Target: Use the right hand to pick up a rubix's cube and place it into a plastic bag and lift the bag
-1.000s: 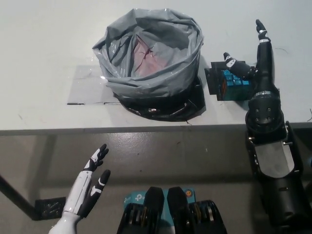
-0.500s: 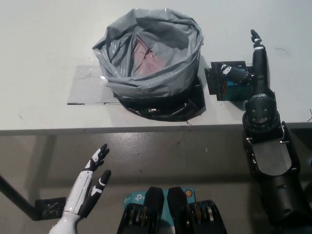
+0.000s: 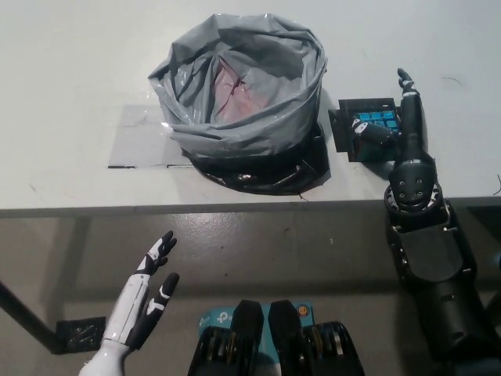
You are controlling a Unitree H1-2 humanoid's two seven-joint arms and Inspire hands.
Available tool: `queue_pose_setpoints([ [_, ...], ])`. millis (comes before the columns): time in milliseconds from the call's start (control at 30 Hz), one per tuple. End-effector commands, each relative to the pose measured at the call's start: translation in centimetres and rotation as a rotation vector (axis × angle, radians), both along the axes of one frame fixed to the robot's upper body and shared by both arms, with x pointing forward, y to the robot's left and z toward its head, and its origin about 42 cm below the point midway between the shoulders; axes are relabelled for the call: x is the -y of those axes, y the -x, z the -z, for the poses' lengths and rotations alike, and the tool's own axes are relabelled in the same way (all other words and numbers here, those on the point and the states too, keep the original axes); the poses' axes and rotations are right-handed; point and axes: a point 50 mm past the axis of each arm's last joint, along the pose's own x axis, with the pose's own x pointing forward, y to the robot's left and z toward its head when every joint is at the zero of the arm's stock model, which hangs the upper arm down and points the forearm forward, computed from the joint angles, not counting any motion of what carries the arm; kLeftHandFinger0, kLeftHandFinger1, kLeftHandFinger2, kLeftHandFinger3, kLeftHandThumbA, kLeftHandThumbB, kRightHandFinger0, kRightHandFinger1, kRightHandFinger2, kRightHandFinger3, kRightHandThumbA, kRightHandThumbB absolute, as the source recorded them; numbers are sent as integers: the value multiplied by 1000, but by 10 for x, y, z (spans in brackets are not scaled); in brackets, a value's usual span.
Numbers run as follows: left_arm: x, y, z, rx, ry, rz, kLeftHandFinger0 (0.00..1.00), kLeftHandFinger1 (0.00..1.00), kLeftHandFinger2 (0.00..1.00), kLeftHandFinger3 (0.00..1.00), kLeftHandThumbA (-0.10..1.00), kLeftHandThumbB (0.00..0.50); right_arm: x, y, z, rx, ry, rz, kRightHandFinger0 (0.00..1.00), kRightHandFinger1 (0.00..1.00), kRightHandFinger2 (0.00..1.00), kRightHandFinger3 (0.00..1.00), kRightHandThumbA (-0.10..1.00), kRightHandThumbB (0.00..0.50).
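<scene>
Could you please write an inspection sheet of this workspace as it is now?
Surface: pale table, a clear taped sheet at its near edge.
Job's things: grey plastic bag open and upright; rubik's cube on the table to its right.
Clutter: nothing seen.
Hands: right hand at the cube, fingers partly over it, grip not confirmed; left hand open, resting low before the table.
Cables: nothing seen.
Surroundings: dark floor below the table edge.
</scene>
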Motion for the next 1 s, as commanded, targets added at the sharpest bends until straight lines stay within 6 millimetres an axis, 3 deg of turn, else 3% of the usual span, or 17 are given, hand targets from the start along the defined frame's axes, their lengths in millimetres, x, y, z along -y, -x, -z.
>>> queue_pose_setpoints([
  [0,1,2,-8,44,6,27,1000,1000,1000,1000,1000,187,-7,-10,-27,79,13,13,1000,1000,1000,1000,763,500],
  [267,3,19,1,18,18,36,1000,1000,1000,1000,1000,180,-7,0,-4,30,25,18,1000,1000,1000,1000,768,500],
  [567,3,21,4,10,21,42,1000,1000,1000,1000,1000,182,-8,1,4,1,2,9,1000,1000,1000,1000,730,500],
  [967,2,19,2,13,19,47,1000,1000,1000,1000,1000,189,-4,-6,10,-46,-32,7,1000,1000,1000,1000,770,500],
])
